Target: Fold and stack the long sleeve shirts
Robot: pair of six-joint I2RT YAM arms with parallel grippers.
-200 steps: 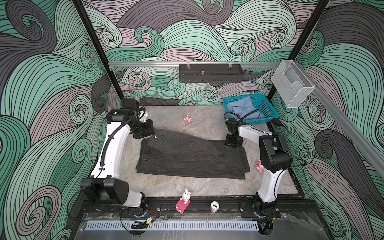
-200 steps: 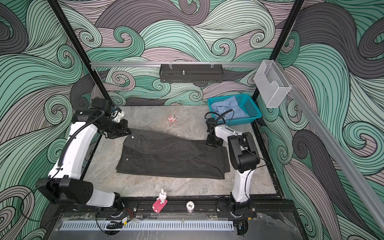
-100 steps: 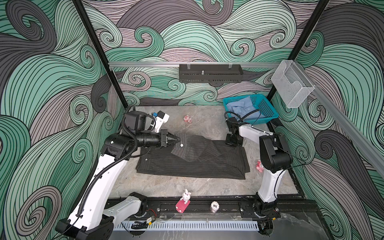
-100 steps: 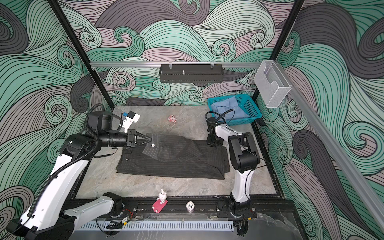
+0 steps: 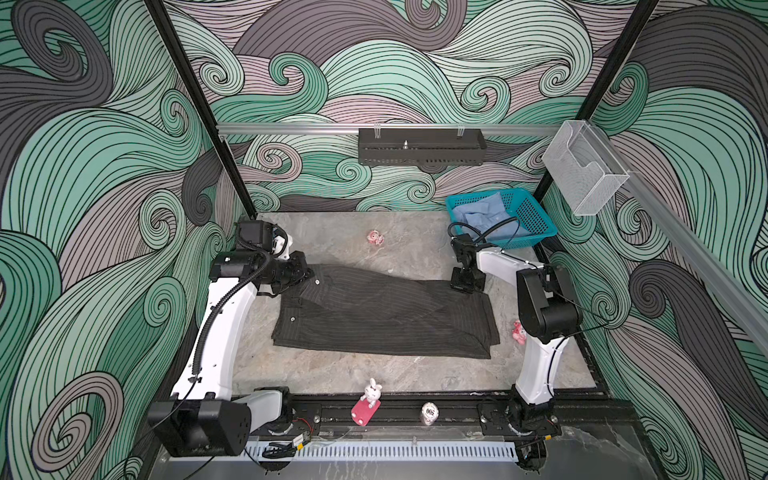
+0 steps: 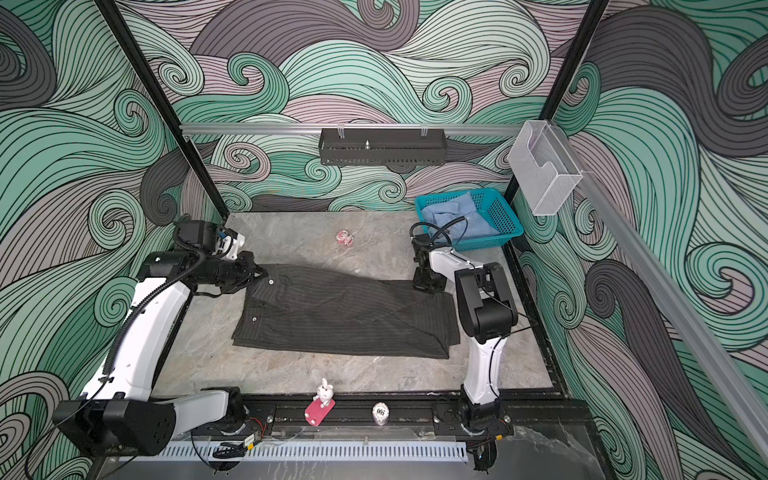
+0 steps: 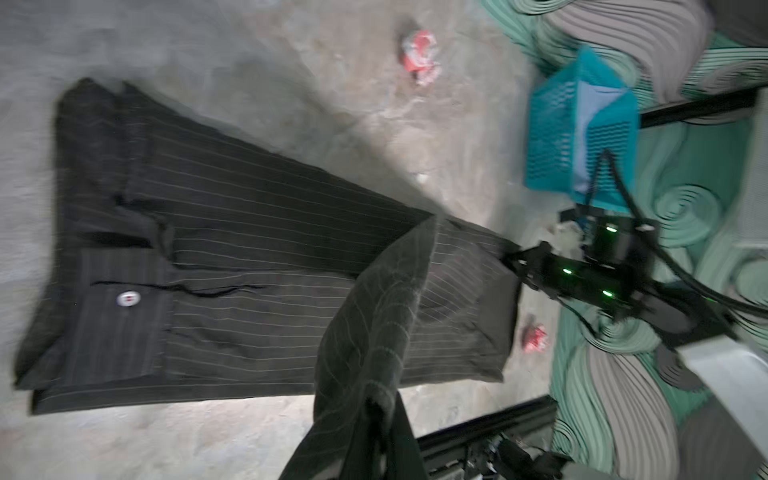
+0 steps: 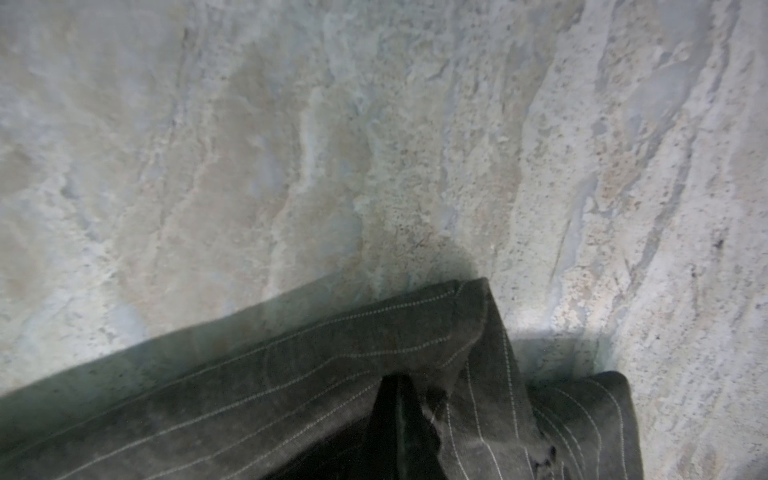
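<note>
Currently, charcoal pinstriped shirt (image 5: 386, 320) found laid out at middle of table (image 5: 332, 374). Far left corner pinched by left gripper (image 5: 307, 275), jaws closed on cloth; far right corner likewise clamped by right gripper (image 5: 467, 286). Beyond, light blue shirt (image 5: 478, 216) seen bundled inside teal basket (image 5: 536, 220) at far right corner.

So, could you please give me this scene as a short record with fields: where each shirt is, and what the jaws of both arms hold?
dark shirt: charcoal pinstriped cloth shirt, lying flat on the grey stone-look table
blue shirt: plain light blue cloth shirt, crumpled inside the teal plastic mesh basket, far right corner
left jaws: shut on the charcoal shirt's far left corner
right jaws: shut on its far right corner
stack: not yet begun
</note>
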